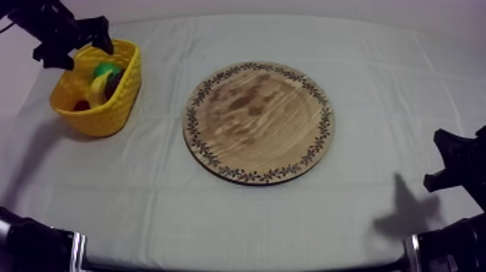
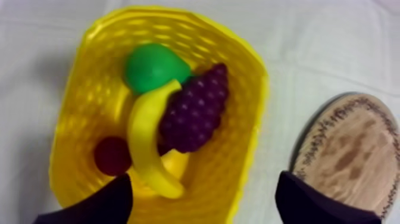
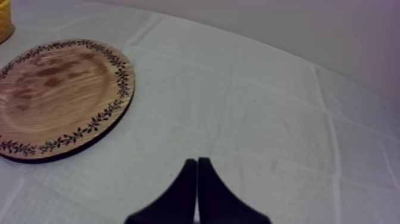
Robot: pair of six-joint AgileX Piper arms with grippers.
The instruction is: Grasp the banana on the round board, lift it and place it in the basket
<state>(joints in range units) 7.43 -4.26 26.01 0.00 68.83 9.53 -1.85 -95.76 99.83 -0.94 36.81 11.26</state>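
The banana [image 2: 146, 143] lies inside the yellow basket [image 2: 250, 119], curved between a green pear [image 2: 152, 65], a bunch of purple grapes [image 2: 193, 110] and a small red fruit [image 2: 111, 156]. My left gripper [image 2: 202, 199] hovers open above the basket with nothing between its fingers [image 2: 107, 202]. From above, that gripper [image 1: 72, 47] hangs over the basket [image 1: 108, 108] at the table's far left, where the banana [image 1: 97, 87] shows as a yellow curve. The round wooden board [image 1: 258, 121] is bare. My right gripper [image 3: 197, 173] is shut, a narrow wedge over the cloth.
The board [image 3: 56, 95] sits mid-table, a little right of the basket. My right arm [image 1: 455, 166] rests low at the right edge. Open cloth lies in front of and to the right of the board.
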